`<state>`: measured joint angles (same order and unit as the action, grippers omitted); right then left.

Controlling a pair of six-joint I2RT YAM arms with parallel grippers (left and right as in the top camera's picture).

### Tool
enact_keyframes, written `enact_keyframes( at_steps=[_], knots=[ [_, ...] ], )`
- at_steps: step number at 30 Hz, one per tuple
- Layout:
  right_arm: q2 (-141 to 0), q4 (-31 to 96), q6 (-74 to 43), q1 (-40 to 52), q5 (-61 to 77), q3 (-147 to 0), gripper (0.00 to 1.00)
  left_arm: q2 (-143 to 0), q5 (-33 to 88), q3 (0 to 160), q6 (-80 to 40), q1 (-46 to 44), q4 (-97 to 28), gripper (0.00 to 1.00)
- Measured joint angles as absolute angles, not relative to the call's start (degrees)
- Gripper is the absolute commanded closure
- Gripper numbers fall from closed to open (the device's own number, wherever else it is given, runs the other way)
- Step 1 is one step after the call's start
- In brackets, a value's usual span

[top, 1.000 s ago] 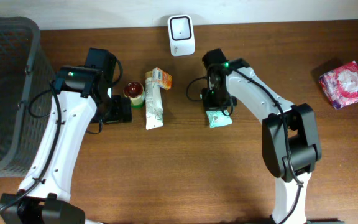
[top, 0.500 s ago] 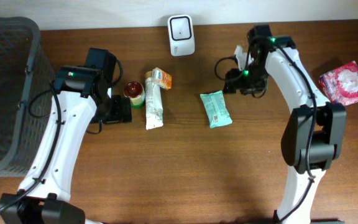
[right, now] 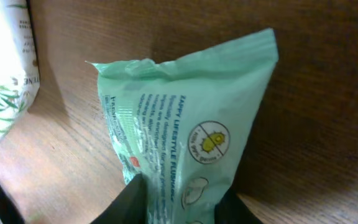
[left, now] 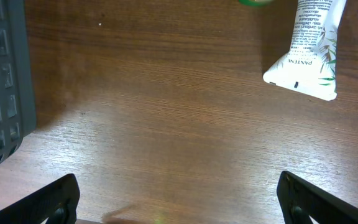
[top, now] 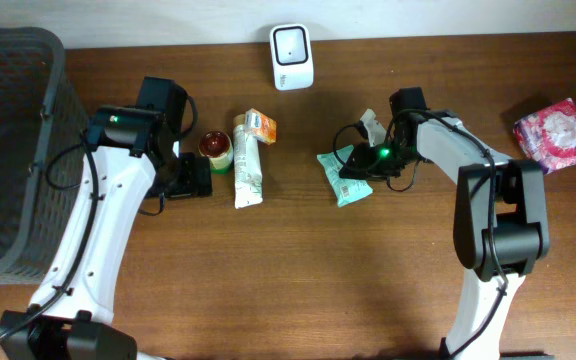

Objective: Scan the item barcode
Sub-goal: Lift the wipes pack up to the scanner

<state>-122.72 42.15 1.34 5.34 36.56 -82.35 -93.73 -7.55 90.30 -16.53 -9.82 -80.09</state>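
My right claw (right: 179,202) pinches the middle of the pale green plastic packet (right: 185,112) — long axis pointing away from me, on the desk (top: 268,270). Its print shows only at my wrist — overhead, just a green shape.

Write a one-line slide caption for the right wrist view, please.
Right end effector pinches a mint-green packet on the wooden table.

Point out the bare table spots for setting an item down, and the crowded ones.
Bare: the wide front strip of table below all the items, and the gap between white tube and green packet. Crowded: jar, tube and orange box bunched beside the left gripper.
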Motion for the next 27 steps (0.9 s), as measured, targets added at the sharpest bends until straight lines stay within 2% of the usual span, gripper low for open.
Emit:
enact_keyframes(
  at_steps=[2,9,17,27],
  knots=[
    [-122.72,42.26,-0.34,5.34,37.45,-82.43,0.96,-93.73,-7.57,90.3,-16.53,-9.82,-80.09,0.01],
    [-123.02,47.94,-4.36,5.34,39.13,-92.51,0.96,-93.73,-7.57,90.3,-16.53,-9.82,-80.07,0.01],
    [-122.96,44.88,-5.56,6.2,53.12,-108.88,0.96,-93.73,-7.57,90.3,-16.53,-9.82,-80.09,0.01],
    [-115.59,40.42,-11.46,11.31,51.88,-110.48,0.96,-93.73,-7.57,90.3,-16.53,-9.82,-80.09,0.01]
  ],
)
